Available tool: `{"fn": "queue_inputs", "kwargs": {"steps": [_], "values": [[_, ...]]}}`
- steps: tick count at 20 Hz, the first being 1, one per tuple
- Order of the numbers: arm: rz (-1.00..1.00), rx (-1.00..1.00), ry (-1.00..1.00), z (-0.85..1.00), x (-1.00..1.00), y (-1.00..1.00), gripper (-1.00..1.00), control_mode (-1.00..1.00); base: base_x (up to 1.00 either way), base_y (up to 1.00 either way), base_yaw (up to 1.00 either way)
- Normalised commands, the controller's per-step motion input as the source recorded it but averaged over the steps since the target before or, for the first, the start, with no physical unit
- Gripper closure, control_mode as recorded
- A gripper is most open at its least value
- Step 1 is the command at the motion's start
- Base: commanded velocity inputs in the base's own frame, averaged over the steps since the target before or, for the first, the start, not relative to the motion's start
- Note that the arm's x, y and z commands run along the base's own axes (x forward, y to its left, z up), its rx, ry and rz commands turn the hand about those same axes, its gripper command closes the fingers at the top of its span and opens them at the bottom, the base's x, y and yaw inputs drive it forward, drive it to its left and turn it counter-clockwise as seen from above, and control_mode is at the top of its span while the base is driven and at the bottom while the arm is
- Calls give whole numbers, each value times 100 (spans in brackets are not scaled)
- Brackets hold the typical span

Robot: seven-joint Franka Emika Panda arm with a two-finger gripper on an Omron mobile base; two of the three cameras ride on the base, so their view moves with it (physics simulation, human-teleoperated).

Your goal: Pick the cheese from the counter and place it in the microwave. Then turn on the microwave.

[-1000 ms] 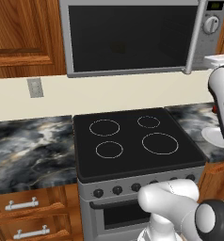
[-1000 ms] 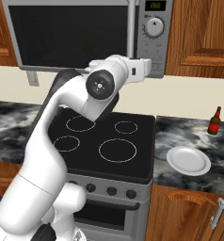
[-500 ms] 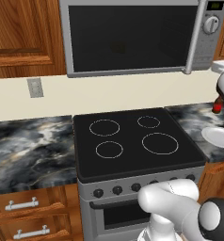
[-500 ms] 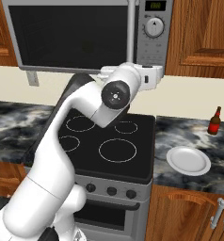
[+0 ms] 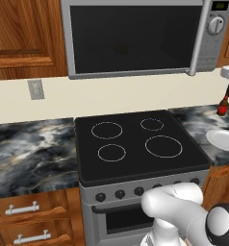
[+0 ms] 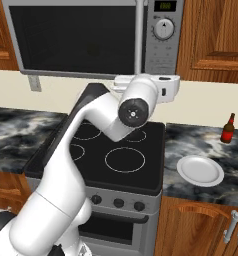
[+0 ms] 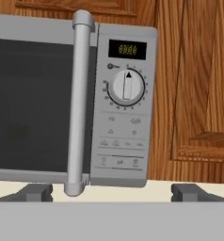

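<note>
The microwave point(image 7: 71, 101), silver-grey with a dark glass door, hangs among brown wooden cabinets point(image 6: 213, 37) above a black stovetop point(image 5: 135, 144) marked with four white rings. In the hand view its door is closed, and a long silver bar handle point(image 7: 78, 103) runs down the door's right edge. To the right of the handle sits the control panel: a small display point(image 7: 127, 49) with yellow-green digits too blurred to read, a round white knob point(image 7: 126, 86) whose black pointer stands straight up, and rows of faint button symbols, illegible. The gripper point(image 7: 111, 192) faces this panel from a short way off, its two dark fingertips point(image 7: 36, 192) spread wide with nothing between them, touching nothing. In the right base view the white arm point(image 6: 98, 125) reaches up over the stove, its hand level with the microwave's lower right corner. On the marbled counter point(image 6: 191, 140) right of the stove lie a white plate point(image 6: 200, 170) and, behind it near the wall, a brown bottle point(image 6: 228, 129) with a red label whose writing cannot be read. The cheese cannot be made out on the counter or through the dark door glass.
</note>
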Motion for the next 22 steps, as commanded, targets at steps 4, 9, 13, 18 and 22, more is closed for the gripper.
{"fn": "queue_inputs", "kwargs": {"steps": [4,9,13,18,22], "values": [[0,0,-7,-18,0,-10,-100,-100,0,0,0],[0,0,-7,-13,0,-11,-100,-100,0,0,0],[0,0,-4,-18,0,-3,-100,-100,0,0,0],[0,0,0,-19,0,-1,-100,-100,0,0,0],[0,0,0,-13,0,-6,-100,-100,0,0,0]]}}
